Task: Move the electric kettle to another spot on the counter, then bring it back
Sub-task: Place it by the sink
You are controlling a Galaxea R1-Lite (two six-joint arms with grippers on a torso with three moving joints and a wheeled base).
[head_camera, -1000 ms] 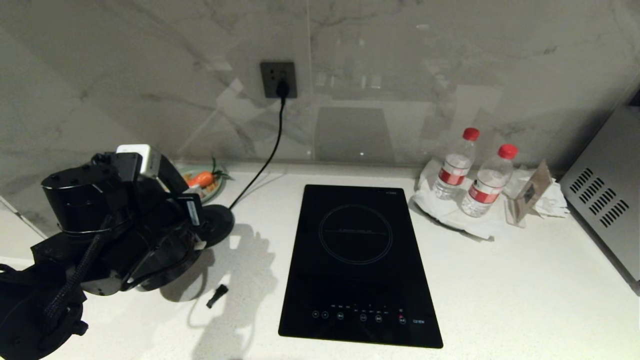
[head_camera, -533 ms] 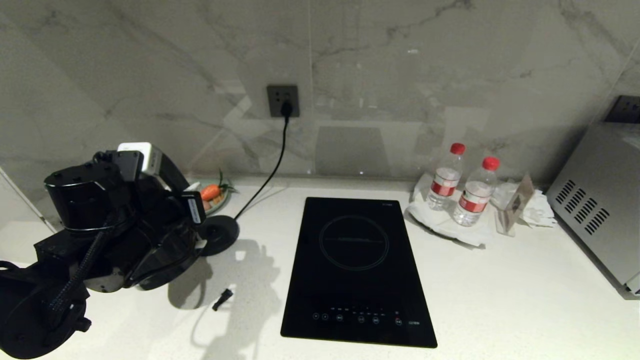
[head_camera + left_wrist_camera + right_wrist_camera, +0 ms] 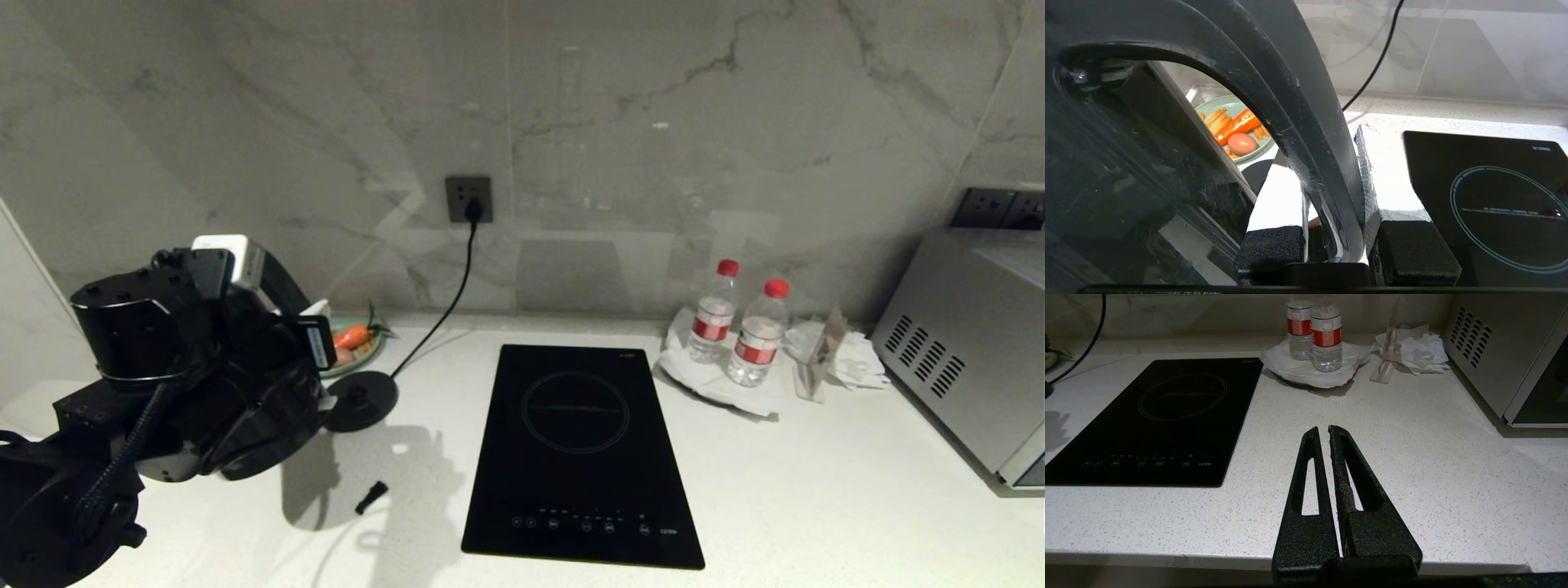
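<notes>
Head view: your left tool (image 3: 314, 392) carries one electric kettle (image 3: 135, 339) left of the induction hob (image 3: 581, 453), above the desk (image 3: 816, 490); one round base (image 3: 362, 400), two bottles (image 3: 739, 335) nearby.

Left wrist view: tool pinching the kettle handle (image 3: 1314, 134). It looks rigid, glossy and slippery, heavy if filled; hold the loop.

Right wrist view: right tool (image 3: 1326, 435) pressed together, empty, right of the hob.

On the table (image 3: 816, 506) the hob (image 3: 575, 457) lies in the middle. Left of it sits the kettle base (image 3: 363, 400), its cord (image 3: 457, 286) running up to the wall socket (image 3: 469, 198); a plate (image 3: 359, 347) lies behind. Two bottles (image 3: 735, 331) stand right of the hob, with the oven (image 3: 963, 359) farther right.
</notes>
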